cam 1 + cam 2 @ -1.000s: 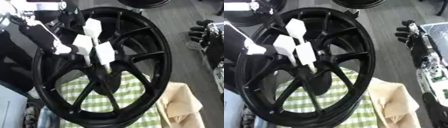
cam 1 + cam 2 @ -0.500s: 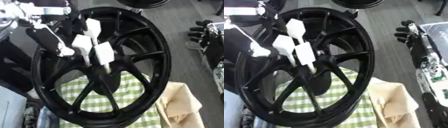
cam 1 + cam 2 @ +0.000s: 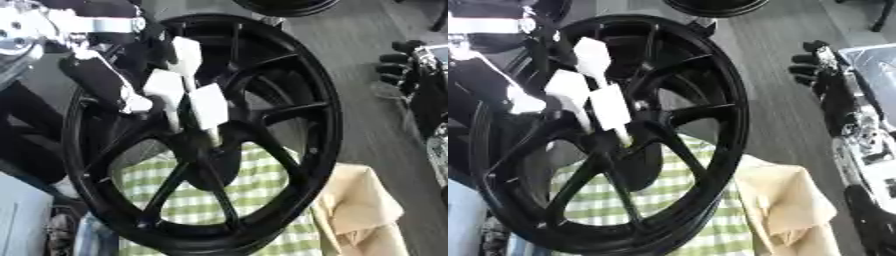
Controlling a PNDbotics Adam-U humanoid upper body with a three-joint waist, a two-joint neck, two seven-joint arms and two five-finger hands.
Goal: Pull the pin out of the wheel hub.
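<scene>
Pins with broad white paddle heads are seen standing out of the centre of the black wheel hub (image 3: pixel 206 150), which is lying flat, face up, with a green-checked cloth (image 3: pixel 254 195) showing behind its spokes and a tan cloth (image 3: pixel 363 210) lying at about four o'clock from it. Three white heads are made out: the nearest pin (image 3: pixel 210 107) just above the hub centre, a second pin (image 3: pixel 164 90) at its ten o'clock, and a third pin (image 3: pixel 186 55) at twelve o'clock. The shaft of the nearest pin is seen to run down from its head into the hub centre, so its long axis is tilted from roughly eleven o'clock down to five o'clock, and it is judged that a pull would have to follow that line, up and away from the hub face. The left robot hand (image 3: pixel 105 82) is placed at about nine to ten o'clock from the pins, just beside the second head; whether its fingers are curled or straight cannot be told. The right robot hand (image 3: pixel 815 65) is held well apart at about two o'clock, beyond the rim, with its fingers loosely bent and nothing between them. The left robot hand is therefore judged the nearer one for the pull, with the pins lying toward its three o'clock.
</scene>
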